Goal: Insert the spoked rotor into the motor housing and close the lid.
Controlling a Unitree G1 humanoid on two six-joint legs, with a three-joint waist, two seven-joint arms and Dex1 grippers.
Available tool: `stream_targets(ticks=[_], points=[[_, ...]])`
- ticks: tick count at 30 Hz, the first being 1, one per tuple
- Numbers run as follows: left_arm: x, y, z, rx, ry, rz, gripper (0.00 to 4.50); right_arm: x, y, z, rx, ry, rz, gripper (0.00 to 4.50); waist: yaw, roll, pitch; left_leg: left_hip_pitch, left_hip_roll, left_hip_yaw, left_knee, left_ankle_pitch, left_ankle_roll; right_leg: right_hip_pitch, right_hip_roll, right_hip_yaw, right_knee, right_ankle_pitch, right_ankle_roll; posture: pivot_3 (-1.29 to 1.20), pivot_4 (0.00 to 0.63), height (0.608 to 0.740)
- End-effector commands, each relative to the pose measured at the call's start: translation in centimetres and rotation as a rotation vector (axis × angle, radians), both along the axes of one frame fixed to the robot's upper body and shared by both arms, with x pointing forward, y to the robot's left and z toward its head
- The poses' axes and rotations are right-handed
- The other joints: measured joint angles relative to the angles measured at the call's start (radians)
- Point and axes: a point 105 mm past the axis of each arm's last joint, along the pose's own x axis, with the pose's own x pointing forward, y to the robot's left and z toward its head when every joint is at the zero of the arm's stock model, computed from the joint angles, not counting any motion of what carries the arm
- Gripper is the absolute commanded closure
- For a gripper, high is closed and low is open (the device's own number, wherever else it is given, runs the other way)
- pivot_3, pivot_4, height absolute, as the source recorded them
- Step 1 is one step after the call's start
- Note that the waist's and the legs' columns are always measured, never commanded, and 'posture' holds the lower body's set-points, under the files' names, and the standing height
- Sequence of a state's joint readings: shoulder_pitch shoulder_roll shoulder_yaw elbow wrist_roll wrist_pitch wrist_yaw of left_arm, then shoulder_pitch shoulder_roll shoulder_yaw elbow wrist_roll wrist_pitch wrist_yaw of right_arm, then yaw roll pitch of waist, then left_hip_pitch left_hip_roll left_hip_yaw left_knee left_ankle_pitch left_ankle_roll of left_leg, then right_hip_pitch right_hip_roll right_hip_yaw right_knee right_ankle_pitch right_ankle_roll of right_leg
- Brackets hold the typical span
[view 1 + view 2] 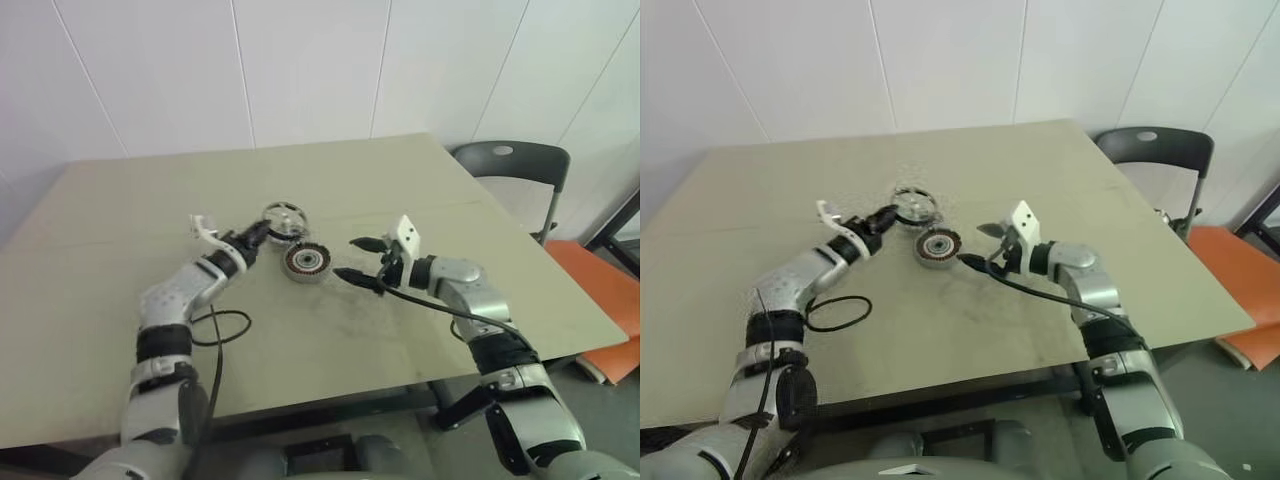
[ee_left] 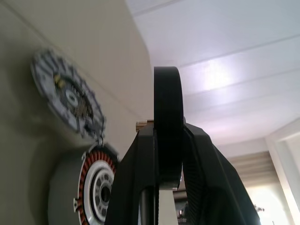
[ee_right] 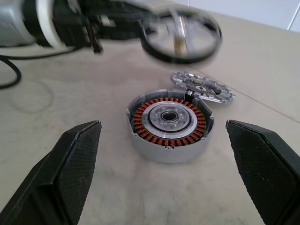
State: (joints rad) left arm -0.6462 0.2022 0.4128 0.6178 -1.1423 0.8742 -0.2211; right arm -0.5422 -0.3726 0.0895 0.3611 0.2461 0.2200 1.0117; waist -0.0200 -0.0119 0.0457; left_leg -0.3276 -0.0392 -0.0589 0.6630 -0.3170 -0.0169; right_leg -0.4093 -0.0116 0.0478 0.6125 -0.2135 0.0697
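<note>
Thin, stiff and likely slippery, the spoked rotor (image 3: 180, 33) sits pinched by its rim in the left gripper (image 1: 258, 236) above the motor housing (image 3: 170, 124), while the right gripper (image 1: 362, 260) waits with fingers spread wide

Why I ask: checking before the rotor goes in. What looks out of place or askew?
Nothing looks damaged or spilled. The housing sits flat and open on the table, its lid tilted beside its rim. The left gripper holds the rotor above the table; the right gripper waits open.

Plain office-like room, white panelled wall (image 1: 300, 60), table (image 1: 120, 220) (folding chair (image 1: 515, 165) beside)
</note>
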Motion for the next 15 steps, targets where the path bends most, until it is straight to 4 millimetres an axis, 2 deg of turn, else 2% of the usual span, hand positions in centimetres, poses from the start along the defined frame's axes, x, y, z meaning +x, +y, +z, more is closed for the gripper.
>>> stream_targets(ticks=[1,6,15], points=[[0.5,-1.0,0.4,0.002,-0.007,-0.082,4.10,-0.1,-0.9,1.9,0.016,-0.045,0.006,0.00,-0.001,0.000,0.000,-0.001,0.000,0.000,0.000,0.000,0.000,0.000,0.000,0.000,0.000,0.000,0.000,0.00,0.000,0.740],[0.6,-1.7,-0.2,-0.003,0.026,-0.134,4.10,0.0,-1.6,1.9,-0.003,-0.047,-0.024,0.00,0.000,0.000,0.001,-0.002,0.000,0.000,0.000,0.000,0.000,-0.003,0.000,0.000,0.000,0.000,0.000,0.00,0.000,0.740],[-0.2,-1.2,-0.6,-0.039,0.059,-0.170,4.10,-0.2,-1.7,1.4,-0.012,-0.039,-0.030,0.00,0.004,0.000,0.000,-0.013,0.001,-0.001,0.000,0.000,0.000,-0.015,-0.003,0.001,0.002,0.001,0.000,0.00,0.000,0.740]])
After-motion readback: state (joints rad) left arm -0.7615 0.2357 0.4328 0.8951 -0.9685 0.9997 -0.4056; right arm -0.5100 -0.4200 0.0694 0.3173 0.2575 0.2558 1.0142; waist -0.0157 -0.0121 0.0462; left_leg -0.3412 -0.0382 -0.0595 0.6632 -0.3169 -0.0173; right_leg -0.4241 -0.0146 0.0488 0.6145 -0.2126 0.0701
